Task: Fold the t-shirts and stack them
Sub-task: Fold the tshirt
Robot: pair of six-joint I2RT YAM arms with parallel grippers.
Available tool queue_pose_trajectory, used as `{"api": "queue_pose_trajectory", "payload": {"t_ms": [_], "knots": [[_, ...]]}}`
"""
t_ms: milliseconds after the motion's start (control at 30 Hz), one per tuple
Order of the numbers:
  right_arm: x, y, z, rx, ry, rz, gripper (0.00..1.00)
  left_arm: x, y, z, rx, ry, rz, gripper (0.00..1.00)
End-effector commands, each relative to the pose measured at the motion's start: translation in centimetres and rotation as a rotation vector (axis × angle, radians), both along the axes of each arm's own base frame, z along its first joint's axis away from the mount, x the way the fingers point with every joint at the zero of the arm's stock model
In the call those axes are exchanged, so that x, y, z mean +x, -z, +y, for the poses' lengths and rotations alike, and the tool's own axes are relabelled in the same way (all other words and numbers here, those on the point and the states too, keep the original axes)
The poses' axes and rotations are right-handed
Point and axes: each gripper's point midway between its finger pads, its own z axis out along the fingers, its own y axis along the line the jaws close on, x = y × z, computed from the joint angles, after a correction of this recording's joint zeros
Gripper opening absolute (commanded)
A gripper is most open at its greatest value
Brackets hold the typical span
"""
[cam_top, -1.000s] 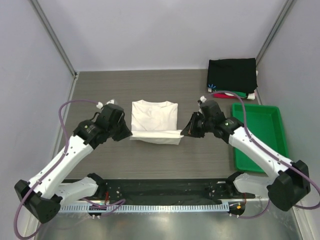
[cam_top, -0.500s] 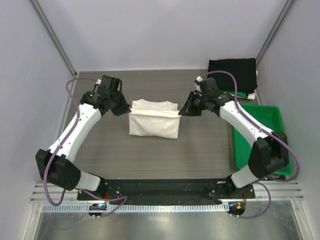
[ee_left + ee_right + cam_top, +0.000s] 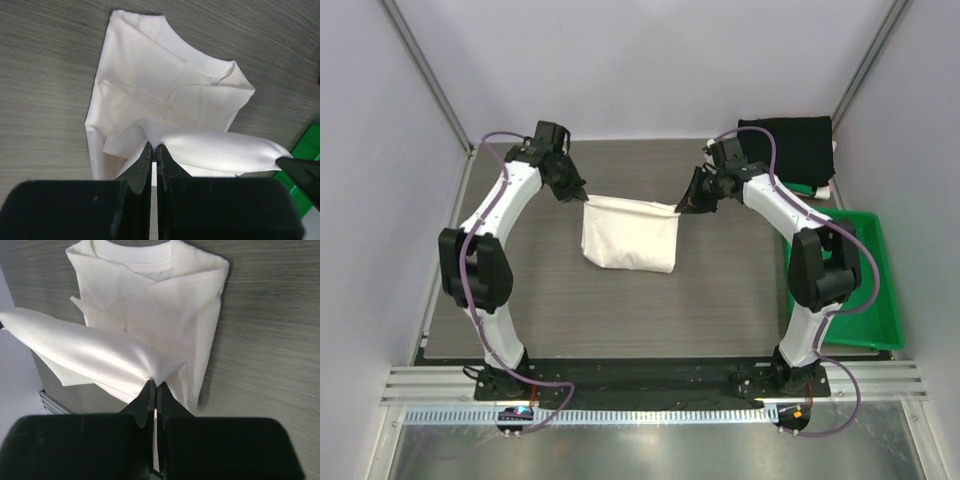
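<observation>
At centre: white t-shirt (image 3: 628, 240), hem corners pinched between pressed-together jaws of left gripper (image 3: 582, 199) and right gripper (image 3: 680, 209). Hem carried from 6 toward 12 o'clock within last second; half-fold judged nearly complete.

Found right gripper (image 3: 154, 390) pinched tight on a raised fold of the white t-shirt (image 3: 165, 315). Noted that fold drawn taut toward the left, lifted off the table (image 3: 270, 340). Recorded remainder lying flat on grey wood-grain surface, collar at far end.
</observation>
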Motion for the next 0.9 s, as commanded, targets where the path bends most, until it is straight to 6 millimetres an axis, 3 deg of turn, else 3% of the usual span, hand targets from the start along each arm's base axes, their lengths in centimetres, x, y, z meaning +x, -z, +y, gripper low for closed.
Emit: {"api": "queue_pose_trajectory", "payload": {"t_ms": [0, 67, 167, 200, 233, 433, 500, 533, 633, 733, 833, 867], "knots": [[2.4, 0.3, -1.4, -0.035, 0.011, -0.03, 0.01, 3.2, 0.0, 1.8, 0.022, -0.008, -0.046, 0.0], [3.6, 0.2, -1.6, -0.03, 0.016, -0.042, 0.01, 4.3, 0.1, 1.7, 0.013, -0.009, -0.053, 0.0], [5.1, 1.0, -1.3, -0.019, 0.007, -0.031, 0.01, 5.2, 1.8, 1.8, 0.011, -0.009, -0.016, 0.0], [5.4, 2.0, -1.1, -0.016, 0.002, -0.01, 0.01, 5.7, 1.6, 1.9, 0.008, -0.011, -0.023, 0.0], [6.0, 1.6, -1.0, -0.012, 0.0, -0.023, 0.01, 6.0, 2.7, 2.0, 0.013, -0.011, -0.002, 0.0], [8.2, 2.3, 0.0, 0.008, -0.017, -0.02, 0.01, 7.6, 3.9, 3.3, 0.008, -0.036, 0.016, 0.0], [9.1, 1.5, 0.4, 0.026, -0.023, -0.041, 0.01, 7.9, 4.3, 3.8, 0.002, -0.044, 0.026, 0.0], [9.2, 1.8, 0.7, 0.036, -0.033, -0.031, 0.01, 8.1, 4.2, 4.0, 0.0, -0.046, 0.023, 0.0], [9.9, 0.2, 1.2, 0.061, -0.042, -0.067, 0.01, 8.3, 3.0, 4.4, -0.012, -0.039, 0.01, 0.0], [10.0, -2.2, 1.6, 0.091, -0.058, -0.107, 0.01, 7.8, 0.4, 4.4, -0.032, -0.031, -0.03, 0.0], [8.7, -5.6, 2.0, 0.124, -0.087, -0.158, 0.01, 6.5, -3.1, 4.2, -0.057, -0.005, -0.084, 0.0], [8.1, -6.4, 2.1, 0.131, -0.097, -0.168, 0.01, 5.6, -2.9, 4.1, -0.065, 0.001, -0.071, 0.0]]}}
